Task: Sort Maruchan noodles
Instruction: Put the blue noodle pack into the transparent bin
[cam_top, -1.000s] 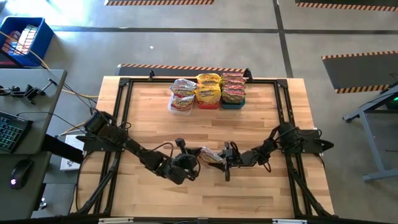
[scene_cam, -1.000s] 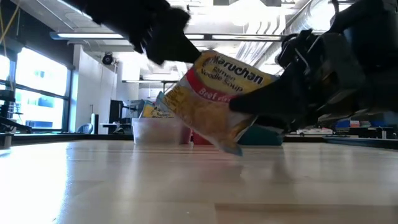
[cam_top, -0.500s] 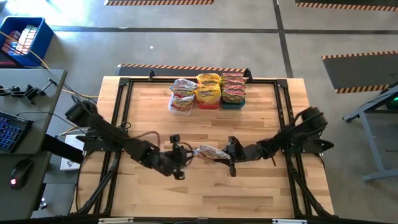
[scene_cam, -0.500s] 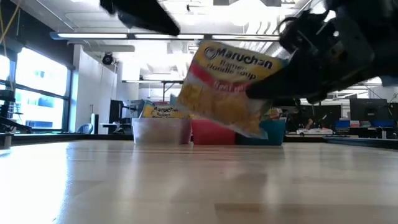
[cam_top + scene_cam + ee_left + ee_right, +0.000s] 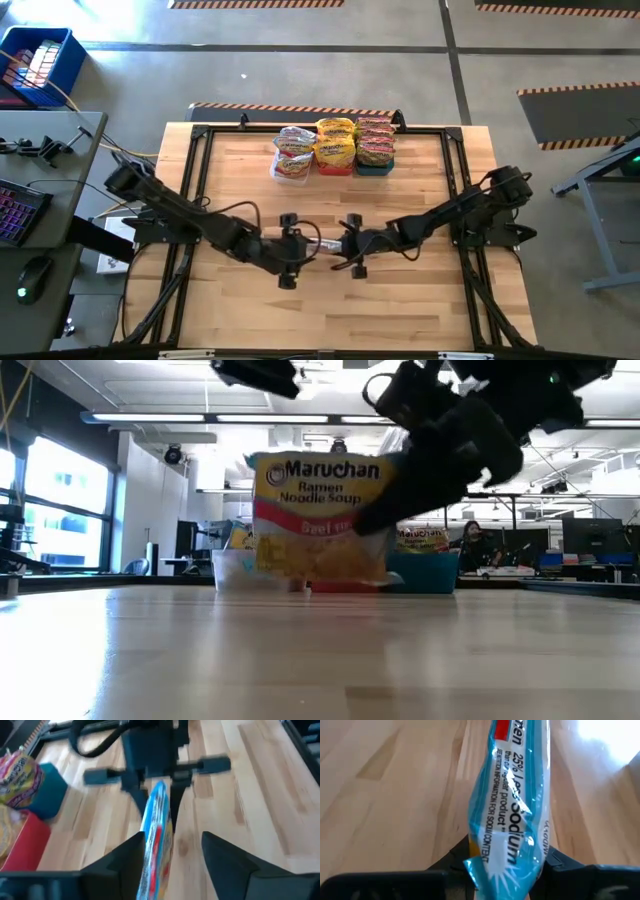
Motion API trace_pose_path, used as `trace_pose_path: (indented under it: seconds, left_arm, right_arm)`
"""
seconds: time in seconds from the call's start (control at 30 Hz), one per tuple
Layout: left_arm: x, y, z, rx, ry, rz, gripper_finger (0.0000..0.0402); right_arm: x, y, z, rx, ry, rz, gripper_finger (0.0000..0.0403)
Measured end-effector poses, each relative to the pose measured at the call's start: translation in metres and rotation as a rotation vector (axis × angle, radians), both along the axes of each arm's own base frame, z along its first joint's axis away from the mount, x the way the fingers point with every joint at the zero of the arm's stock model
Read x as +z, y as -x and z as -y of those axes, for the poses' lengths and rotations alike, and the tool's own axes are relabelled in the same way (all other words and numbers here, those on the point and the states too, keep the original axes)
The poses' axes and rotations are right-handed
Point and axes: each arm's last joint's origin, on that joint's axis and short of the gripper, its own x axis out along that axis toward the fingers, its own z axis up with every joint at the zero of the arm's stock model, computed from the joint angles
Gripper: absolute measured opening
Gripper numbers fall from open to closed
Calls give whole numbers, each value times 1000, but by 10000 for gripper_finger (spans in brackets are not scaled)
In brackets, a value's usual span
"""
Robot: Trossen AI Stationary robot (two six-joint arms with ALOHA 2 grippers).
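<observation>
1. I am seeing the handover about to start above the middle of the table [image 5: 240, 320]: the packet [image 5: 318, 518], tilted a moment ago, is now hanging upright, ready to go to my left claw.
2. My right claw [image 5: 345, 243] is pinching the packet's edge, jaws narrow.
3. My left claw [image 5: 172, 852] is spreading wide, its fingers flanking the packet, one perhaps brushing it.

Lower part of packet [image 5: 512, 805] print hidden behind right fingers, packet top cut off at edge, blurred right gripper [image 5: 165, 775] far off, bin [image 5: 262, 570] contents behind packet unclear
</observation>
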Motion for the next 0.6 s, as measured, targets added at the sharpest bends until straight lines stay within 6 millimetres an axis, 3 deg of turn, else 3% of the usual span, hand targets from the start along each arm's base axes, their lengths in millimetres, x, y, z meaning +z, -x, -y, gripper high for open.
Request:
trace_pose_path:
  seconds: [0.23, 0.6]
  left_arm:
    - [-15, -19, 0, 14, -43, -60, 225]
    - [-25, -49, -19, 8, 2, -153, 230]
  right_arm:
    - [5, -4, 0, 16, -15, 23, 96]
    - [4, -6, -2, 46, -20, 39, 96]
